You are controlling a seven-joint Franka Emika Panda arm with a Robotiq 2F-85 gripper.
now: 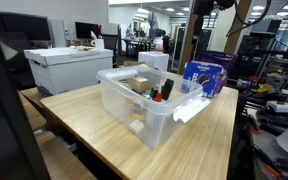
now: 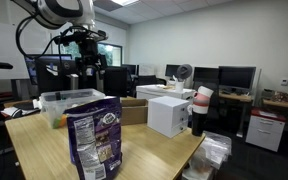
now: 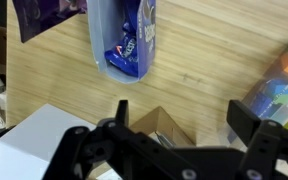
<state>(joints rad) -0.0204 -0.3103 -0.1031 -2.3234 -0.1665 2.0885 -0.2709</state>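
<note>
- Your gripper [image 3: 176, 112] hangs high over the wooden table [image 3: 214, 50], jaws spread wide with nothing between them.
- In the wrist view, the open blue box [image 3: 97, 50] sits at 11 o'clock, well apart from the fingers, with a blue packet [image 3: 132, 45] inside.
- There's a purple bag [image 3: 46, 15] at 10 o'clock, just beside the blue box.
- A white box [image 3: 34, 145] is at 8 o'clock, and coloured blocks [image 3: 279, 80] are at 3 o'clock.
- In an exterior view, the tub lies below your arm.
</note>
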